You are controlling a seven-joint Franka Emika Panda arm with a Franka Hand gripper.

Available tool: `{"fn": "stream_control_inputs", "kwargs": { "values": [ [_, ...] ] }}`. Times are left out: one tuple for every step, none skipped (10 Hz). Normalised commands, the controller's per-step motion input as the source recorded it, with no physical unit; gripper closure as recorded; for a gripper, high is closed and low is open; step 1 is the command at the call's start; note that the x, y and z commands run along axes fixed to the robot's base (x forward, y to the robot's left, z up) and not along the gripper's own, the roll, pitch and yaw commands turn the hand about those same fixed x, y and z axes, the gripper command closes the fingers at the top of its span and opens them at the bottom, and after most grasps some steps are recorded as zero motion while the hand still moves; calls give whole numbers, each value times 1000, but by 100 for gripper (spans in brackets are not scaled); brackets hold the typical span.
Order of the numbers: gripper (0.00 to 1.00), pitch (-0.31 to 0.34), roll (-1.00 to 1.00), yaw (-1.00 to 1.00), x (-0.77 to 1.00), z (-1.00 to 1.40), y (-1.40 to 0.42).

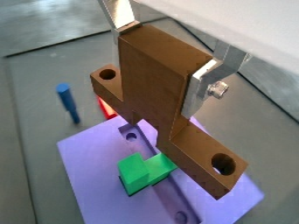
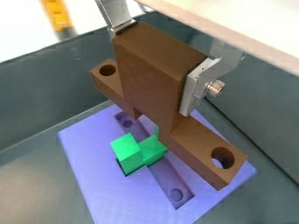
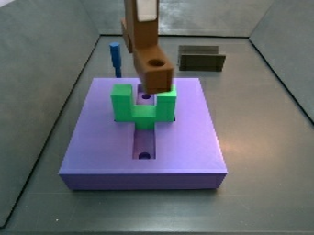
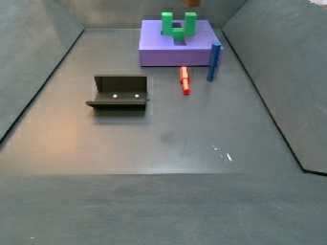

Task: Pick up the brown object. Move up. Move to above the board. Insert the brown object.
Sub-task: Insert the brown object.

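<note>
My gripper is shut on the brown object, a T-shaped block, with the silver fingers clamped on the sides of its thick stem. It shows the same way in both wrist views. The long bar with round holes hangs over the purple board and its green U-shaped block. In a side view the gripper holds the brown object upright, its lower end well above the green block, above the groove of the board.
A blue peg stands beside the board's far edge and shows again in a side view. A thin red peg lies on the floor near the board. The dark fixture stands apart on the grey floor. Walls enclose the bin.
</note>
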Motion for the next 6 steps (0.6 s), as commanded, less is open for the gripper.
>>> {"fn": "stream_control_inputs", "kwargs": {
  "values": [
    [100,60,151,-957,-80,-269,-100],
    [100,77,184,-860,-71,-200,-220],
    [100,71,236,-586,-243,-94,-380],
    [100,0,81,-109,0,-306,-214],
    [100,-136,0,-109,17,-411,-89],
    [100,-134,0,-83,154,-434,-29]
  ]
}}
